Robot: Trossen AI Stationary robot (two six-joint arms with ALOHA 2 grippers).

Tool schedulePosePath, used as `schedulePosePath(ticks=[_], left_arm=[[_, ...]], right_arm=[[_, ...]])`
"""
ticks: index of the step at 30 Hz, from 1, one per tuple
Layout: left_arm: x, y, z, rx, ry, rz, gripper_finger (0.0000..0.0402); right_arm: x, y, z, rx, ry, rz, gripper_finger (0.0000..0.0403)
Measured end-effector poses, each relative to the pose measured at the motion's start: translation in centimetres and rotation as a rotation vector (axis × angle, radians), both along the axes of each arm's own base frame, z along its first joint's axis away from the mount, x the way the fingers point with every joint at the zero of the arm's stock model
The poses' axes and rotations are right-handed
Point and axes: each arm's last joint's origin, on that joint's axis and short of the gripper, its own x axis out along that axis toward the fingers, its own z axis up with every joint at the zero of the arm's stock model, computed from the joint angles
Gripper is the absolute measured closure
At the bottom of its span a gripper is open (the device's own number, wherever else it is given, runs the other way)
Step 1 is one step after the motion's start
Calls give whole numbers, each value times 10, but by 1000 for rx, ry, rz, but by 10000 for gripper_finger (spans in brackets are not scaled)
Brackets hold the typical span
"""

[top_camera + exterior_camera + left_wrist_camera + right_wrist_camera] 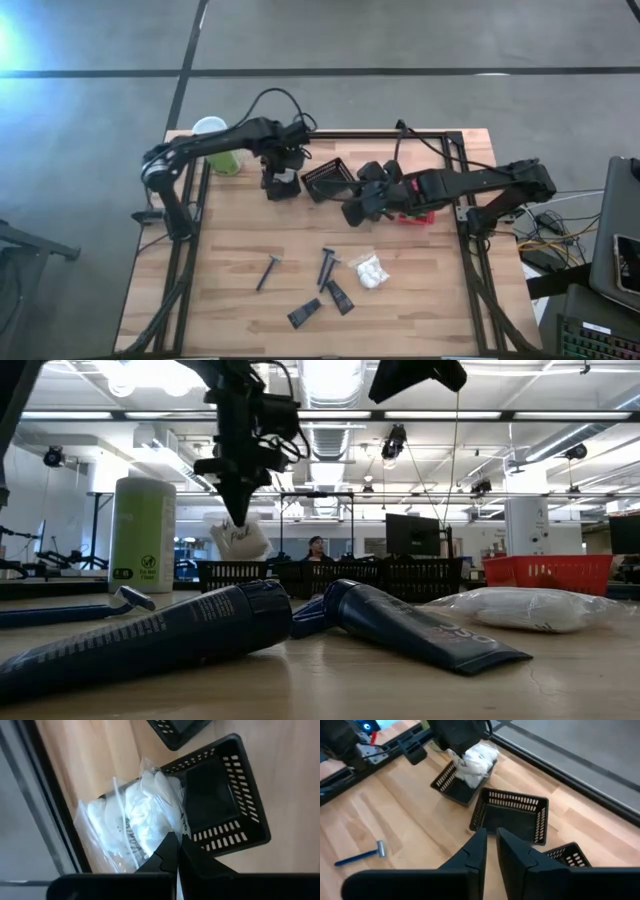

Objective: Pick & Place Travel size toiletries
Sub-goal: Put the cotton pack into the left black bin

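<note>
**Crinkled packet held above a slotted basket**

The left gripper has its tapered dark fingers pinched together on a white packet — crinkly clear film over soft white contents — hanging just above a small black basket with slotted walls. The right gripper, fingers nearly together and empty, hovers over a second black basket. On the pale wooden table near the front edge lie another white packet, smooth dark tubes and a slim blue razor — well apart from the baskets.
</note>
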Motion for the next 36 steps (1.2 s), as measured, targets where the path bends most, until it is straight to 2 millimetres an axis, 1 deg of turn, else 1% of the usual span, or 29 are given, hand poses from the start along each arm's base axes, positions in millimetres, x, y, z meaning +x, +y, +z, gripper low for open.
schedulePosePath(ticks=[5, 11, 14, 18, 22, 25, 32, 36], left_arm=[[15, -6, -7, -15, 76, -55, 401], [22, -16, -32, 16, 221, -113, 401], [23, -16, -41, 16, 251, -120, 401], [21, -16, -43, 11, 276, -117, 401], [17, -19, -34, 24, 275, -112, 401], [17, -20, -32, 12, 261, -114, 401], [18, -20, -45, -18, 278, -117, 401], [21, -17, -52, 50, 259, -116, 393]], right_arm=[[-1, 6, -6, 19, 1, -4, 378], [-2, 12, -7, 20, 3, 15, 391], [-3, 16, -7, 19, 0, 24, 394], [-3, 18, -6, 18, -5, 31, 394], [-3, 18, -6, 18, -5, 32, 394], [-3, 18, -6, 15, -4, 31, 394], [-3, 18, -6, -1, -6, 20, 394], [-3, 18, -6, 1, -8, 19, 394]])
